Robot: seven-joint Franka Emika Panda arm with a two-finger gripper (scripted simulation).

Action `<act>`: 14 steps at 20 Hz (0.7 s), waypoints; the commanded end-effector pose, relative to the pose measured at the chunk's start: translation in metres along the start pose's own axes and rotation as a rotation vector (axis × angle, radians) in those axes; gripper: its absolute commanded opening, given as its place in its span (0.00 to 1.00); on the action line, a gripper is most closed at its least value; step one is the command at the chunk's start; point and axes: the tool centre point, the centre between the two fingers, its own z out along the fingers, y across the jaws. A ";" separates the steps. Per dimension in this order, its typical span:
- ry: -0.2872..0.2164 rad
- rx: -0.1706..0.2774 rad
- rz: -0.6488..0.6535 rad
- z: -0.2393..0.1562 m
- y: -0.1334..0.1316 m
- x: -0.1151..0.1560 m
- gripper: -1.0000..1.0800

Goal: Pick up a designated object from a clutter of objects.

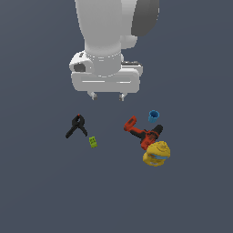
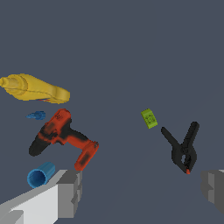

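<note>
The hand (image 1: 107, 96) is seen high above the desk (image 1: 41, 191), its two fingers spread wide with nothing between them; it is released and empty. The blue cup (image 1: 154, 116) is found just beside the power drill (image 1: 143, 132), close to the drill's black end and on the side away from the yellow round object (image 1: 156, 153), which touches or nearly touches the drill's body.

The approach is judged to be the step in hand. It would be done well if the hand were first carried sideways until centred over the cup, and only then lowered, so that no finger is dropped onto the drill. The fingers are best turned so that they close along the drill's edge, not across it.

In the exterior view the cup's hollow top is shown, and the clamp (image 1: 77, 126) and green block (image 1: 93, 142) are seen well apart from the drill, toward the exterior view's left. Only in the wrist view is the cup (image 2: 41, 174) shown close by one finger (image 2: 70, 192), with a narrow gap between cup and drill (image 2: 63, 138); whether the cup stands or lies cannot be told there.
</note>
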 end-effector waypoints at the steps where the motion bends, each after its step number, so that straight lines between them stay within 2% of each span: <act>1: 0.000 0.000 0.000 0.000 0.000 0.000 0.96; 14: 0.007 -0.019 -0.048 -0.004 0.005 -0.002 0.96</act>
